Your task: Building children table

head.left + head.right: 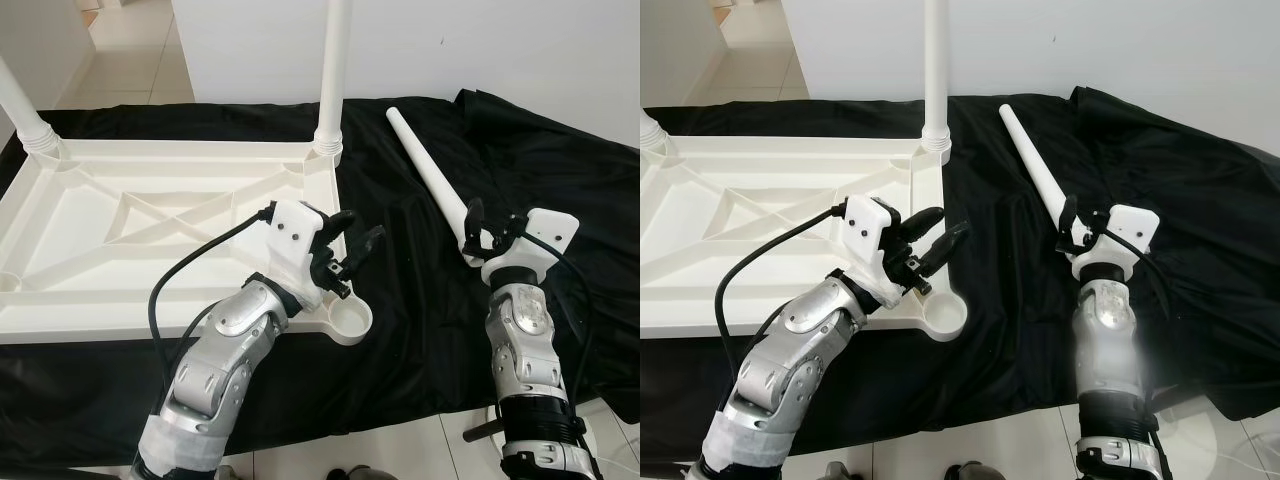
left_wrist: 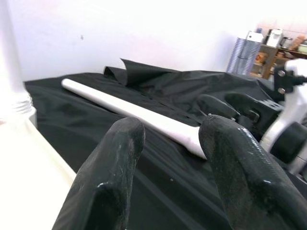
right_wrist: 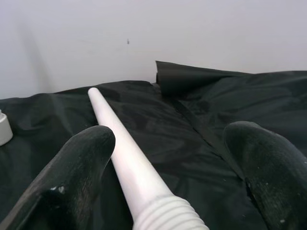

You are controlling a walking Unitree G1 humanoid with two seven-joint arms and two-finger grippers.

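Note:
A white children's tabletop lies upside down on a black cloth. Upright legs are fitted at its far right corner and far left corner. The round socket at the near right corner holds nothing. A loose white leg lies on the cloth to the right, threaded end towards me. My right gripper is open, its fingers straddling that threaded end without closing on it. Just above the tabletop's near right corner my left gripper hovers open, holding nothing.
The black cloth covers the table under everything and bunches into a fold by the white wall. Pale floor tiles show along the cloth's near edge. A black cable loops from my left wrist over the tabletop.

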